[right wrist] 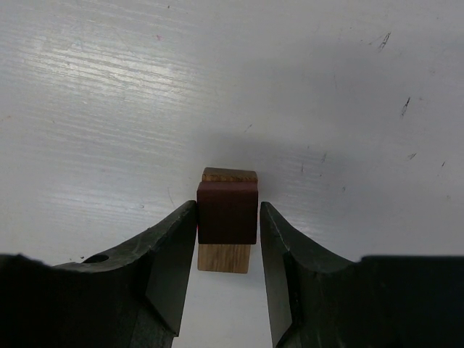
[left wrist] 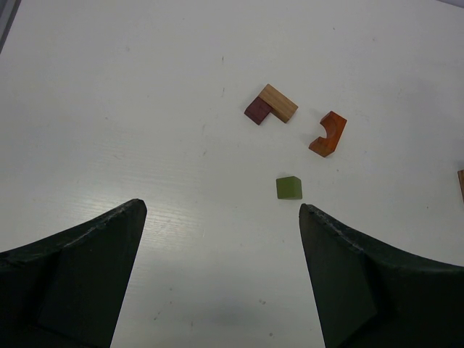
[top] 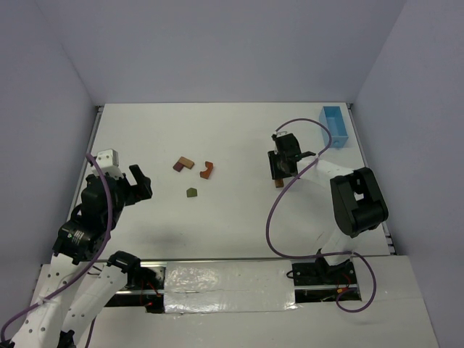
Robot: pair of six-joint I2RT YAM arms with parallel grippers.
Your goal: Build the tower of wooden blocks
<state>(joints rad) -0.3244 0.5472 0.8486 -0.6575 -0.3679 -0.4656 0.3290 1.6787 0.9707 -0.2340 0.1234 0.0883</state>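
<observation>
**Loose blocks lie left of the stack, closer to my left arm**

The tabletop [top: 232,232] carries everything. The light blue box [top: 335,125] sits at the far right corner, out of play.

My right gripper [right wrist: 228,206] hangs right of centre over the tower [right wrist: 227,217], so far a dark red block [right wrist: 227,212] on a tan block [right wrist: 225,257]. The fingers flank the red block tightly. I cannot tell whether they are pinching it or just clear of it.

My left gripper [left wrist: 221,210] sits near the left edge, jaws spread wide and holding nothing.

The remaining wood blocks lie mid-table, well apart from the tower and towards the left edge:
- the tan and brown pair [left wrist: 272,104], touching in an L
- the orange arch [left wrist: 328,133] beside it, long axis roughly fore-aft
- the green block [left wrist: 288,188], nearest, ahead of the left jaws and towards the right finger

Judgement: the left arm has the shorter reach, and green is first in line.
</observation>
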